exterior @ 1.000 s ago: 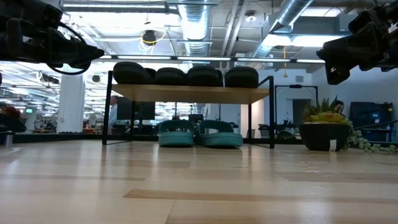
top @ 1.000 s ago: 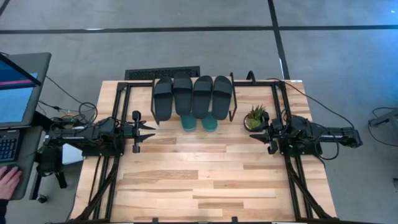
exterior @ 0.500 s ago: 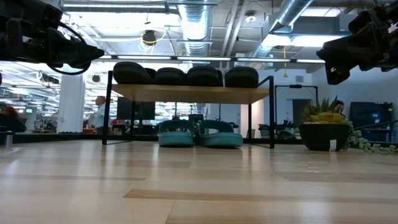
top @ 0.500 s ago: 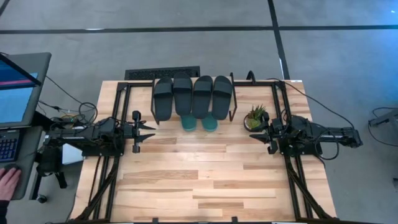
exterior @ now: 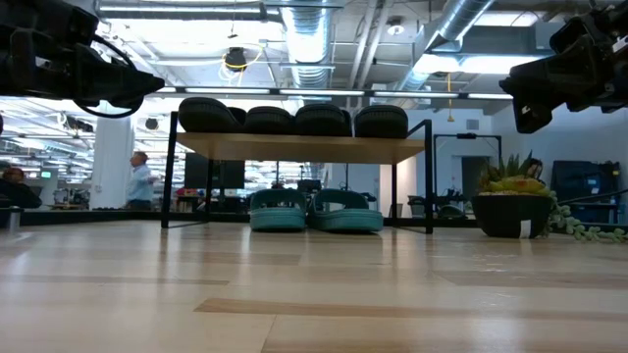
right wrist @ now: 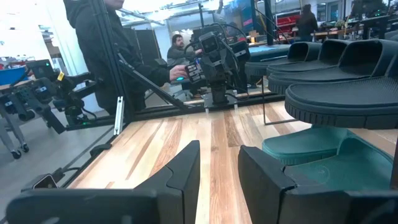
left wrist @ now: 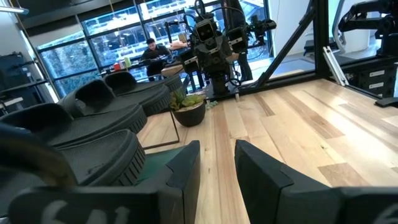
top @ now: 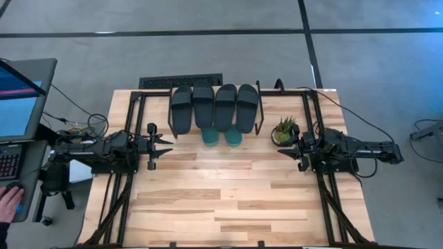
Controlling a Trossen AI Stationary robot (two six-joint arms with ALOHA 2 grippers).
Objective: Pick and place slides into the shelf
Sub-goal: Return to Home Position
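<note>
Several black slides (top: 214, 105) lie side by side on the shelf's plank top (exterior: 299, 148). Two teal slides (top: 222, 136) rest on the table under the shelf, heels toward the near side; they also show in the low view (exterior: 314, 211). My left gripper (top: 169, 144) hovers at the table's left, open and empty, pointing right. My right gripper (top: 282, 152) hovers at the table's right, open and empty, pointing left. In the wrist views the fingers stand apart with only tabletop between them (left wrist: 216, 168) (right wrist: 219, 165).
A small potted plant (top: 284, 129) stands just right of the shelf, close to my right gripper. Black frame rails (top: 128, 117) run along both table sides. Bare tabletop (top: 228, 194) lies between the arms and toward the near edge. A person's hand (top: 8, 202) rests at a keyboard off the table's left.
</note>
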